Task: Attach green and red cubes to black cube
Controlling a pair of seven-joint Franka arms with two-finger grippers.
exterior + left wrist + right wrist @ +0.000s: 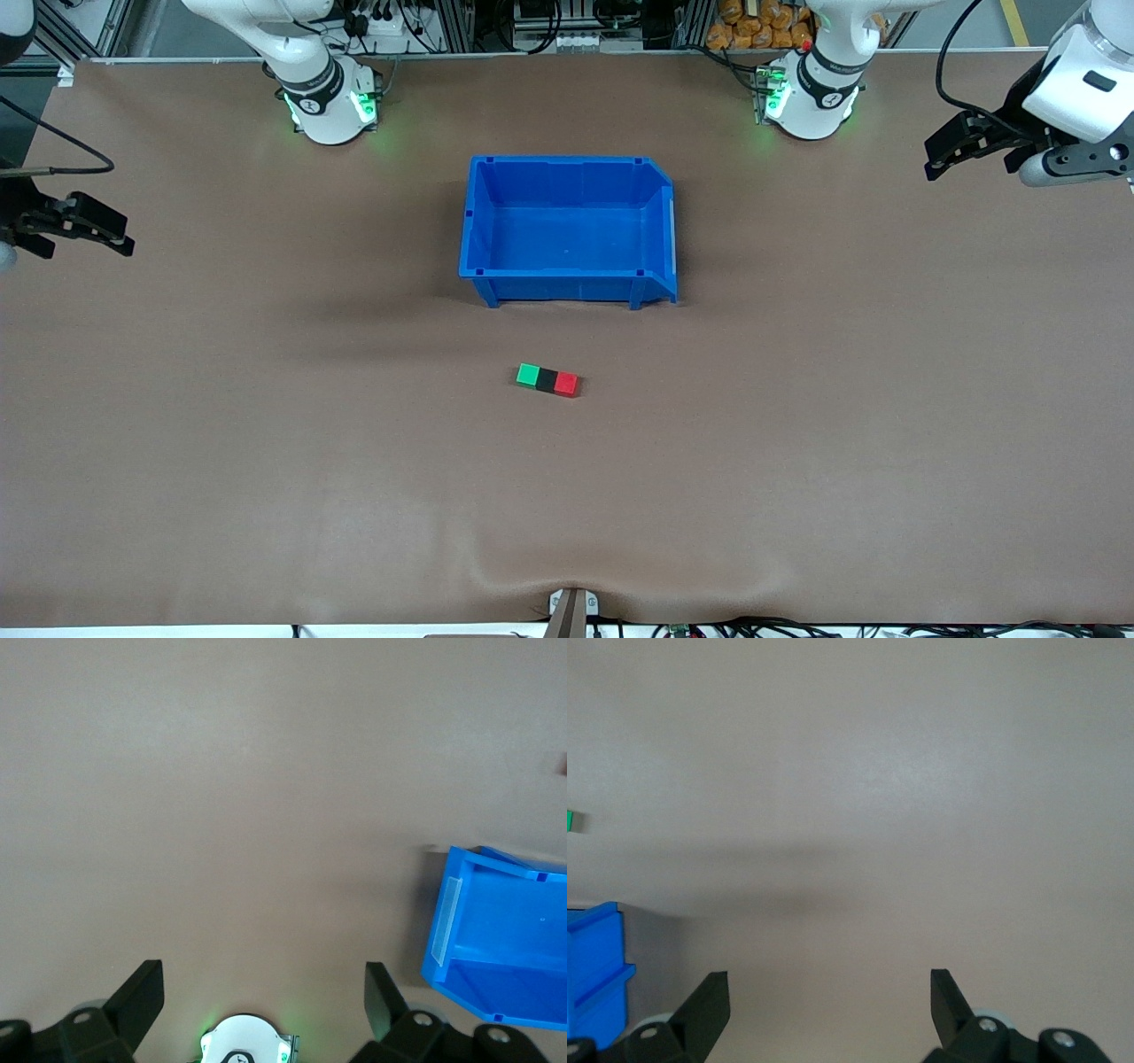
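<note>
Green cube, black cube, red cube touch in a row — light, rigid, best pinched on flat sides — left gripper and right gripper spread, idle at table ends.

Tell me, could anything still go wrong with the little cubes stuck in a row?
Maybe, but not much. The green cube, black cube and red cube sit joined in a row on the table, nearer the camera than the blue bin. Whether the joints are firm cannot be seen, so a bump might split them. Both arms wait at the table's ends, left gripper and right gripper open, so any sweep back across could knock the row.
</note>
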